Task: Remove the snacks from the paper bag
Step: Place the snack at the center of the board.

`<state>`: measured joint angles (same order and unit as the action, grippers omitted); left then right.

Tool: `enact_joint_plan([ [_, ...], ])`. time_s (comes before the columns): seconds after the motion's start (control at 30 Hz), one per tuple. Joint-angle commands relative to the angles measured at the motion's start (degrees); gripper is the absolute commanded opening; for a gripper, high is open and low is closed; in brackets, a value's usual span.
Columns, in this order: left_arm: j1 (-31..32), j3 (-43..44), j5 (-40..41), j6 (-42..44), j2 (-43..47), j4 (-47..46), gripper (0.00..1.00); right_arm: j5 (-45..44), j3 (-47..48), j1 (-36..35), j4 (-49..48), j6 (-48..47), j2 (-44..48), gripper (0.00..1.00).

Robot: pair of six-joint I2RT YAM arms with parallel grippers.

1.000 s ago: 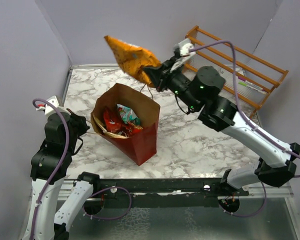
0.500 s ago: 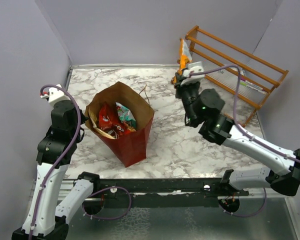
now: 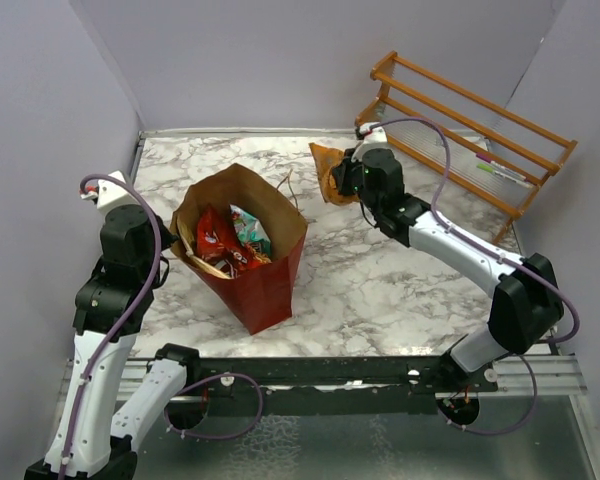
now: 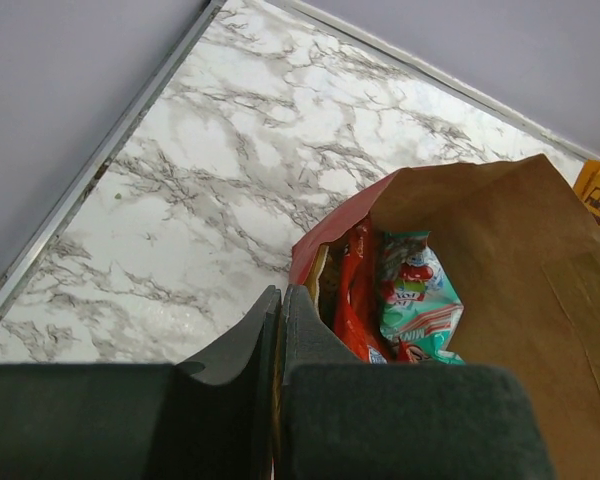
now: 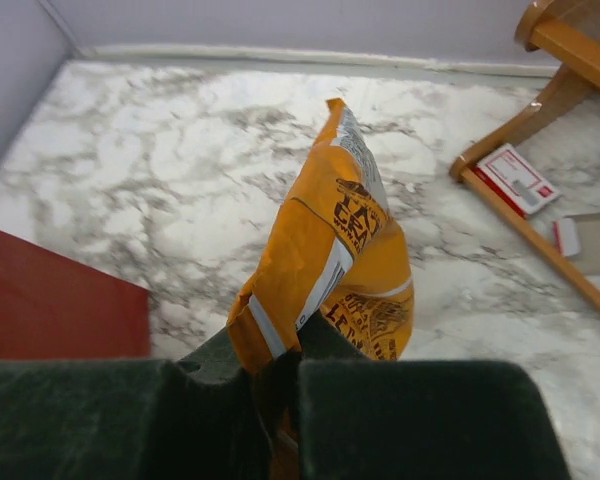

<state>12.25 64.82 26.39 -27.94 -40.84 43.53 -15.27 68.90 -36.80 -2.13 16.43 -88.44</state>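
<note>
My right end effector [image 5: 280,365] is pinched shut on one end of the orange chip bag [image 5: 330,260]. It holds the chip bag out over the far side of the tabletop [image 3: 380,280], between the bag [image 3: 270,285] and the rack [image 3: 470,110]. I cannot tell whether its far end touches the surface.

My left end effector [image 4: 280,310] is closed narrow on the bag's left rim, with a thin brown edge showing between the fingers. The bag stands upright and open left of the tabletop's middle, dark red outside and brown inside. A red pack [image 4: 355,290] and a teal pack [image 4: 415,290] are packed inside with other snacks.

The tabletop is white marble with grey veins, and a pale metal strip [image 4: 90,175] borders its left and far edges. Plain grey-lilac walls [image 3: 280,60] close it in on the left, back and right. The wooden slatted rack leans in the far right corner, and a small red-and-white card [image 5: 518,178] lies at its foot. A black rail [image 3: 310,370] runs along the near edge, where my arms are mounted.
</note>
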Motion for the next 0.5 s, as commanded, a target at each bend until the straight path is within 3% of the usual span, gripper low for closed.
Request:
enact_joint_plan([
  [0.0,0.1,1.5,0.1,-0.4,1.8,-2.5,0.00,8.1,-4.5,4.7,-11.6,18.6,2.0,0.01],
  [0.2,0.1,1.0,0.1,-0.1,1.8,-2.8,0.00,4.9,-23.2,9.8,-13.3,33.9,7.1,0.03],
  [0.3,0.1,0.7,0.1,0.4,1.5,-3.2,0.00,0.5,-29.6,10.5,-10.4,34.9,10.2,0.21],
  [0.43,0.1,0.5,0.5,0.8,1.4,-3.6,0.00,-3.5,-31.1,10.8,-3.0,28.2,14.1,0.43],
  [0.47,0.1,0.2,0.5,0.7,1.3,-3.7,0.00,-4.4,-30.9,10.8,-1.4,26.7,15.8,0.52],
])
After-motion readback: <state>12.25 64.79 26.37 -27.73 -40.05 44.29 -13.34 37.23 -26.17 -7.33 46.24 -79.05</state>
